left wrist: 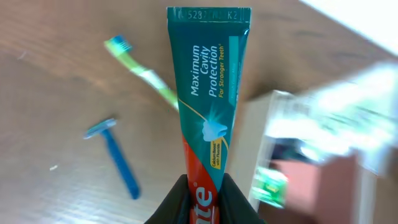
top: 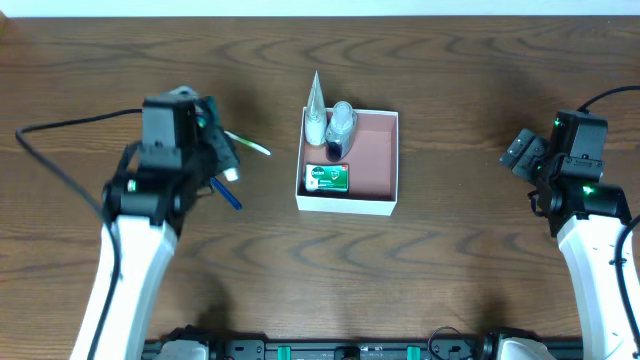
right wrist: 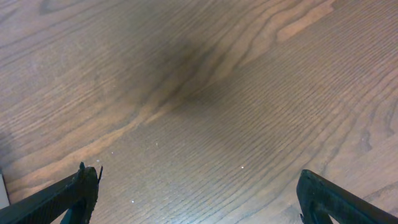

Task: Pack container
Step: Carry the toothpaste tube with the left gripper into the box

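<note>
Step in hand: toothpaste tube point(left wrist: 208, 93) in transit to container point(top: 375, 150). Left gripper point(left wrist: 204, 194) jaws pinching tube, just left of container. Right gripper point(right wrist: 199, 190) jaws spread, idle over bare counter point(right wrist: 205, 93), well right. Container mid-counter, left half filled. Next move calls for: swing tube over free right half, lower, release. Toothbrush point(left wrist: 146, 78) and razor point(left wrist: 118, 155) not yet packed.

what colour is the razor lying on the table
Blue, with a paler blue head. The razor shows best in the left wrist view.
</note>
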### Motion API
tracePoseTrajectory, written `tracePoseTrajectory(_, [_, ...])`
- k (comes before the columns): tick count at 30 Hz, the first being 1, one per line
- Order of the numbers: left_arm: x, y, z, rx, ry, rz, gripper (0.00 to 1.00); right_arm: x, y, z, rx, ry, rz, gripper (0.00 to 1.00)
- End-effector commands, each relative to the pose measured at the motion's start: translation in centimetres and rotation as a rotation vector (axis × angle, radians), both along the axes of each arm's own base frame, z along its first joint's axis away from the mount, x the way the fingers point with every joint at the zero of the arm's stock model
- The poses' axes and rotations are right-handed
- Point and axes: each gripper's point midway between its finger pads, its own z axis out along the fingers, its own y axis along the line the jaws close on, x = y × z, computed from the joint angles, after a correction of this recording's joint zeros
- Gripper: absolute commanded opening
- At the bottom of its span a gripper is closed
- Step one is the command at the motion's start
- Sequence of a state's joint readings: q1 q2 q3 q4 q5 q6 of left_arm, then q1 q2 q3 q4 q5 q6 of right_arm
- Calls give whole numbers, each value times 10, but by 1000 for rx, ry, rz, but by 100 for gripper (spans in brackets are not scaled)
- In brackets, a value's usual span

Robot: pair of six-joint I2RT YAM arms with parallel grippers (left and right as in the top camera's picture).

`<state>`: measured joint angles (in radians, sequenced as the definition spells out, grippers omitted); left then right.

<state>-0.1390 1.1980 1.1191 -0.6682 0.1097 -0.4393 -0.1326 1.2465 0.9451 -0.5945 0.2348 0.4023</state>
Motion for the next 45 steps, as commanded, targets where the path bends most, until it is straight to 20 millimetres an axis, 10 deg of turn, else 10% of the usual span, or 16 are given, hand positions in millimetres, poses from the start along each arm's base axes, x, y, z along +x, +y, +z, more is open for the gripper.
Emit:
tracePoseTrajectory(1, [-13,-33,31,-10,-101,-136,15,0,-2,1,4,-4,-17,99])
tracePoseTrajectory(10, [-31,-111,45,28,-198,-349,15,0,-2,1,4,-4,-17,99])
tracePoseTrajectory(25, [-20,-216,-11,145,-211,-497,15,0,-2,1,4,-4,-17,99])
tracePoseTrajectory(45, [21,-240,-109,318,-175,-364,15,0,-2,1,4,-4,-17,99])
